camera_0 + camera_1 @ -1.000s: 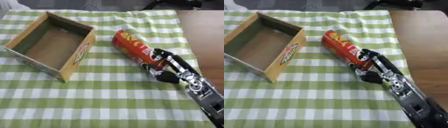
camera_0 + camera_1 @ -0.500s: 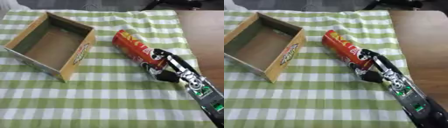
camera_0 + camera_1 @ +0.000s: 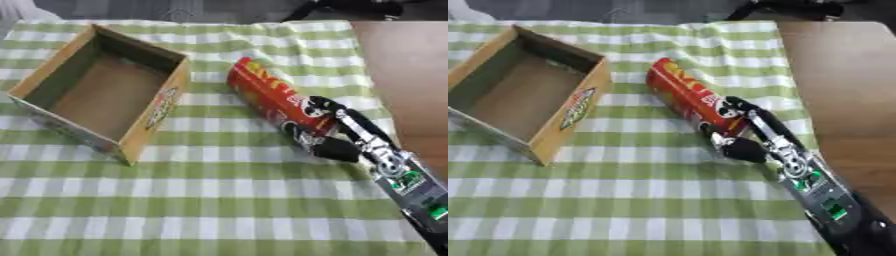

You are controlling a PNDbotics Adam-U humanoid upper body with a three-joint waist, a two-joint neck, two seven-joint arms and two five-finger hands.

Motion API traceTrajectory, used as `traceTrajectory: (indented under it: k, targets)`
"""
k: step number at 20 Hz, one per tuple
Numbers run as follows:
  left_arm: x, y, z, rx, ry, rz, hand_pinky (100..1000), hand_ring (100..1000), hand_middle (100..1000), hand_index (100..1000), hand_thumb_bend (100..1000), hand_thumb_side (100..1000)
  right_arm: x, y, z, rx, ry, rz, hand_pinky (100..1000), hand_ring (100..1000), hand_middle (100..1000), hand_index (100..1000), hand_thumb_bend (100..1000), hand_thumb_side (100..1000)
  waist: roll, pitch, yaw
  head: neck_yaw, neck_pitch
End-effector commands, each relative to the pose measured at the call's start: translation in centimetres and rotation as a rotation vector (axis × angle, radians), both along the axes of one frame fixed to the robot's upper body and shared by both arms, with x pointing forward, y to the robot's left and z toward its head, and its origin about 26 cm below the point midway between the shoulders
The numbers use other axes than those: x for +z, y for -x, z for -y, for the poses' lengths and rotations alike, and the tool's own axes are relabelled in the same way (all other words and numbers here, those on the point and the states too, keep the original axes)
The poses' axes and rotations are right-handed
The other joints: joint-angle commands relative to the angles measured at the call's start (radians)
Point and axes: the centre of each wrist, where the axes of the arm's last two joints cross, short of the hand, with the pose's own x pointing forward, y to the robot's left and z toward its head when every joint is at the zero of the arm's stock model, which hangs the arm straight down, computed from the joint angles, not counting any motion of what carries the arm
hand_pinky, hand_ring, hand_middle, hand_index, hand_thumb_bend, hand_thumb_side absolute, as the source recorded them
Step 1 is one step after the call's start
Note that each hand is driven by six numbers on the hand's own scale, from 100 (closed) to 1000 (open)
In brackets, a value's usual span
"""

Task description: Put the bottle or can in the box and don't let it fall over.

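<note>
Left eye view: red cylindrical can (image 3: pixel 273 100), glossy printed label with yellow lettering, lying on its side on green-and-white checked cloth (image 3: pixel 219 200). Long axis diagonal, one end toward upper left near the box, other end toward lower right under the hand. Right hand (image 3: pixel 337 135), black with silver joints, entering from lower right, fingers and thumb curled round the can's lower-right end; dark thumb tip (image 3: pixel 335 149) against the near side of the can. Open cardboard box (image 3: pixel 157 112), rectangular, plain brown inside, printed logo on the side facing the can, standing just left of the can, apart from it. Right eye view: same layout; bare brown tabletop (image 3: pixel 842 80) beyond the cloth's right edge, smooth. Can's lower end mostly hidden by fingers (image 3: pixel 741 107), so contact with cloth there probably, not certain. Forearm (image 3: pixel 820 192) showing green circuit parts.
</note>
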Motion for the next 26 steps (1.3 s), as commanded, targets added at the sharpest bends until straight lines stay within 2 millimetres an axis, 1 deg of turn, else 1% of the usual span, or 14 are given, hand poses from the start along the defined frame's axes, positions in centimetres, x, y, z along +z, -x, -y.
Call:
traceTrajectory:
  k: [1,3,6,7,10,11,14,20,26]
  targets:
    - [1.0,0.2,-0.2,0.006,-0.009,0.038,504,494,590,699,168,662,-2.6,0.2,0.1,-0.024,0.013,-0.09,351,798,813,1000,100,100,0.006,-0.005,0.004,-0.005,-0.005]
    - [1.0,0.2,-0.2,0.006,-0.009,0.038,504,494,590,698,168,661,-2.3,0.2,0.0,-0.035,0.02,-0.051,317,782,792,996,100,100,0.005,-0.005,0.004,-0.004,-0.005]
    - [1.0,0.2,-0.2,0.006,-0.008,0.039,504,494,590,698,167,662,-1.7,0.5,-0.2,-0.039,0.037,0.021,305,770,768,983,100,100,0.005,-0.006,0.003,-0.004,-0.005]
    - [1.0,0.2,-0.2,0.007,-0.009,0.039,504,495,590,698,166,662,-1.4,0.5,-0.3,-0.038,0.043,0.045,298,751,740,970,100,100,0.005,-0.006,0.003,-0.004,-0.006]
    - [1.0,0.2,-0.2,0.007,-0.009,0.041,504,495,590,697,162,663,-0.8,0.8,-0.6,-0.037,0.049,0.092,286,694,697,961,100,100,0.004,-0.008,0.002,-0.005,-0.007]
    - [1.0,0.2,-0.2,0.007,-0.009,0.041,505,495,590,697,161,663,-0.5,0.9,-0.7,-0.036,0.047,0.107,264,671,682,959,100,100,0.004,-0.008,0.002,-0.004,-0.008]
    - [1.0,0.2,-0.3,0.008,-0.008,0.04,505,496,590,696,159,666,0.3,1.1,-0.9,-0.035,0.044,0.15,219,652,668,959,100,100,0.004,-0.009,0.002,-0.004,-0.007]
    - [1.0,0.2,-0.3,0.01,-0.008,0.041,506,497,591,696,157,670,1.9,1.5,-1.2,-0.04,0.025,0.224,199,625,637,950,100,100,0.003,-0.011,0.0,-0.004,-0.007]
    - [1.0,0.3,-0.3,0.01,-0.008,0.041,507,498,592,695,157,671,3.0,1.7,-1.5,-0.045,-0.023,0.265,188,611,631,953,100,100,0.003,-0.012,-0.001,-0.004,-0.006]
